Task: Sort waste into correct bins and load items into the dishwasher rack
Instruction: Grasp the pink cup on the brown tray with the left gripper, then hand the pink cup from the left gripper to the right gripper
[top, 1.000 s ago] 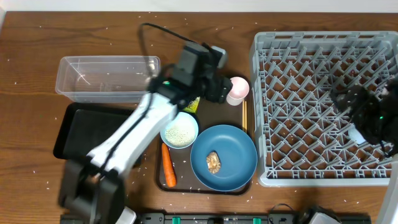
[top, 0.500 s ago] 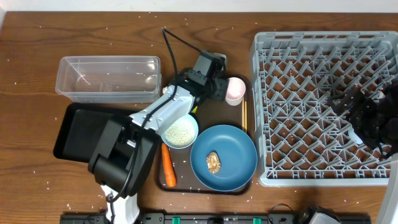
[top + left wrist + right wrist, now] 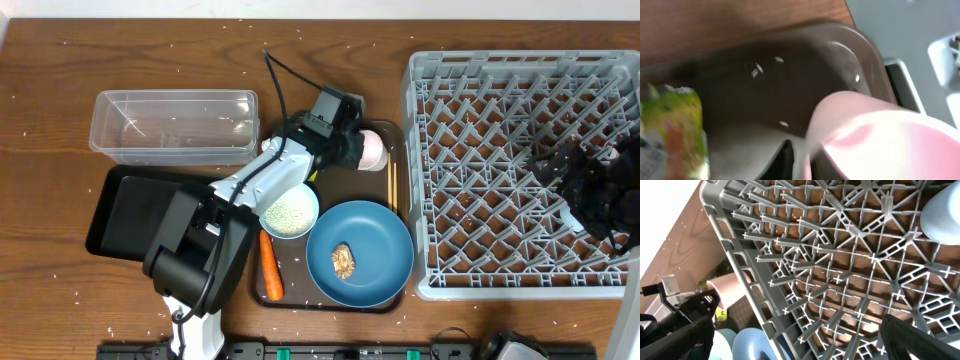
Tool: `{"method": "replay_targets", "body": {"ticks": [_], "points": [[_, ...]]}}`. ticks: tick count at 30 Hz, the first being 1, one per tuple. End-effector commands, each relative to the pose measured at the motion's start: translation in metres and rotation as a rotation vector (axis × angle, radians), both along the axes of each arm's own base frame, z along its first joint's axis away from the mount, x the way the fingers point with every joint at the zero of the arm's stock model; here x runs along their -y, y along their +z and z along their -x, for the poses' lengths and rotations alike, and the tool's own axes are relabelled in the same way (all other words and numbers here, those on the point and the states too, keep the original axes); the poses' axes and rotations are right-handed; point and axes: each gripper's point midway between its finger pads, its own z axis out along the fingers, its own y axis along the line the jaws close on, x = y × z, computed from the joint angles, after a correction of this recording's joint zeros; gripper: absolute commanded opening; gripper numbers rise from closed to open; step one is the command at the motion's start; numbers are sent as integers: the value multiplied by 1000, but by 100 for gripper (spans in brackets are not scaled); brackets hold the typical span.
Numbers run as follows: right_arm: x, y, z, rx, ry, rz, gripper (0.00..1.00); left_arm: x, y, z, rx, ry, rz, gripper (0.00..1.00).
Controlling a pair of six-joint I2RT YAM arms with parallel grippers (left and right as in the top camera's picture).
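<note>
Since 1 s ago, the left gripper (image 3: 352, 148) has come out of a blurred sweep and closed, and the pale pink cup (image 3: 373, 150) has shifted slightly left toward it. We read the grip as clamped on the cup's wall. In the left wrist view, 1 dark finger (image 3: 776, 161) lies against the outside of the pale pink cup (image 3: 880, 135) at its rim; the other finger is not clear. The cup sits at the back right corner of the brown serving tray (image 3: 398, 128), just beside the rack (image 3: 416, 180). We cannot tell whether it stands upright or leans.

The left wrist view shows the yellow-green wrapper (image 3: 675, 130) on the tray floor near the cup, plus a few loose rice grains (image 3: 756, 69). Overhead, the arm covers most of that wrapper.

Same tray, overhead:
- chopsticks (image 3: 393, 186) along the right edge
- white bowl (image 3: 289, 211) holding rice
- blue plate (image 3: 382, 235) carrying 1 brown lump (image 3: 343, 260)
- carrot (image 3: 270, 266) left of the plate

Left of the serving tray is the clear tub (image 3: 100, 130), with the black tray (image 3: 120, 210) in front of it.

The right gripper (image 3: 570, 185) hangs over the rack, jaws wide apart, holding nothing. The right wrist view shows the light blue cup (image 3: 942, 212) resting in the rack. It also catches the pale pink cup (image 3: 729, 291) beyond the rack's edge.
</note>
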Motion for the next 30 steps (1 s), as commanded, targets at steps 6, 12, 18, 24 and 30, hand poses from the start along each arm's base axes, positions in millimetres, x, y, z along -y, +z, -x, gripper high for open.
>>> {"method": "replay_targets", "body": {"ticks": [6,12,18,24,30], "points": [[-2,3,0,8,41,28,99,11,16,13,-76,-84,134,6],[-3,3,0,22,111,66,99,-16,77,16,-52,-79,234,6],[-60,29,-8,250,484,-24,98,-30,155,51,-32,-281,480,6],[-128,69,-5,509,806,-170,95,-35,212,86,-49,-469,754,6],[-170,89,-3,636,992,-191,93,-32,238,108,-89,-583,909,6]]}}
